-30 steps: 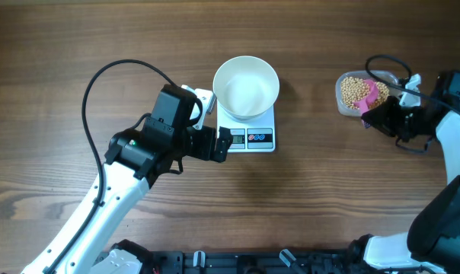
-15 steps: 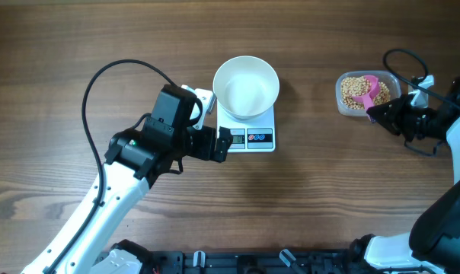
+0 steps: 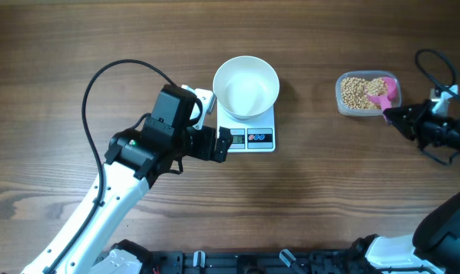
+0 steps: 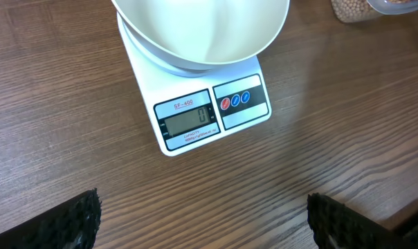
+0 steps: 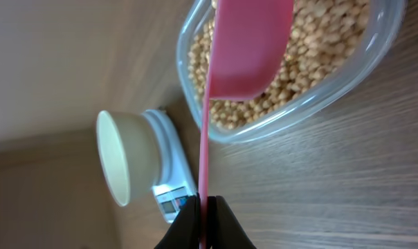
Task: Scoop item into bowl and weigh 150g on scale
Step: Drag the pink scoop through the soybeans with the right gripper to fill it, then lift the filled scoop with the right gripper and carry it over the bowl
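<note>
The white bowl [image 3: 246, 86] sits empty on the white scale [image 3: 249, 136] at the table's middle; in the left wrist view the bowl [image 4: 202, 31] and scale [image 4: 212, 114] lie ahead of my wide open left gripper [image 4: 202, 225]. The left gripper [image 3: 224, 144] hovers just left of the scale's display. Tan beans [image 3: 358, 91] fill a clear tub [image 3: 367, 94] at the right. My right gripper [image 3: 391, 116] is shut on the handle of a pink scoop [image 3: 385, 93], whose cup rests over the beans [image 5: 313, 52]. In the right wrist view the scoop [image 5: 247, 48] runs up from the gripper [image 5: 205, 207].
The clear tub [image 5: 292, 104] stands near the table's right edge. A black cable [image 3: 112, 84] loops over the left arm. The right arm's body [image 3: 451, 175] runs down the right side.
The right gripper has moved right with the pink scoop, drawing its cup from the tub's middle to its right end. The left arm has stayed still.
</note>
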Robot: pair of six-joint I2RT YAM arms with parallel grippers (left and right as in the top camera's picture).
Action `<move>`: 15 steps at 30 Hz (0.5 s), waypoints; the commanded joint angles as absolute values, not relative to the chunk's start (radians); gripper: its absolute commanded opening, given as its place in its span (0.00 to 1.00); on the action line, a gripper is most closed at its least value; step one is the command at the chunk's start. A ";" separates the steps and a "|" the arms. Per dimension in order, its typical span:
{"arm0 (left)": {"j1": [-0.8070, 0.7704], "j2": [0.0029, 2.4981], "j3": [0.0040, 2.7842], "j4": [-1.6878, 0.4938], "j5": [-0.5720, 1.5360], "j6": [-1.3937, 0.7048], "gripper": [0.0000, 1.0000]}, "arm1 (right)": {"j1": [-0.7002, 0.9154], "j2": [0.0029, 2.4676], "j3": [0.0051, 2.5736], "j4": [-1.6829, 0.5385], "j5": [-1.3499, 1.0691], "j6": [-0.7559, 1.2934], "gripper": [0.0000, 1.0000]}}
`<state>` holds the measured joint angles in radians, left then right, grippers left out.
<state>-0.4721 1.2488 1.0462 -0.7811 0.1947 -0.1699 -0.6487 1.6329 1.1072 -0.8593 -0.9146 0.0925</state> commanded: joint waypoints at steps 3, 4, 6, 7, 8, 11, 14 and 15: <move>-0.475 1.240 1.047 -0.778 0.200 -0.154 1.00 | -0.656 1.646 1.101 -0.913 -1.049 0.017 0.04; -0.475 1.240 1.047 -0.778 0.200 -0.154 1.00 | -0.656 1.646 1.101 -0.918 -1.049 0.014 0.04; -0.475 1.240 1.047 -0.778 0.200 -0.154 1.00 | -0.656 1.646 1.101 -0.923 -1.049 0.002 0.04; -0.475 1.240 1.047 -0.778 0.200 -0.154 1.00 | -0.658 1.646 1.101 -0.929 -1.050 0.002 0.04; -0.475 1.240 1.047 -0.778 0.200 -0.154 1.00 | -0.662 1.646 1.101 -0.933 -1.055 0.001 0.04; -0.475 1.240 1.047 -0.778 0.200 -0.154 1.00 | -0.686 1.646 1.101 -0.947 -1.056 -0.003 0.04; -0.475 1.240 1.047 -0.778 0.200 -0.154 1.00 | -0.698 1.645 1.101 -0.973 -1.069 -0.046 0.04; -0.475 1.240 1.047 -0.778 0.200 -0.154 1.00 | -0.698 1.645 1.101 -0.984 -1.080 -0.061 0.04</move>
<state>-0.4721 1.2488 1.0462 -0.7811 0.1947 -0.1699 -0.6876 1.6329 1.1072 -0.9638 -1.0153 0.0124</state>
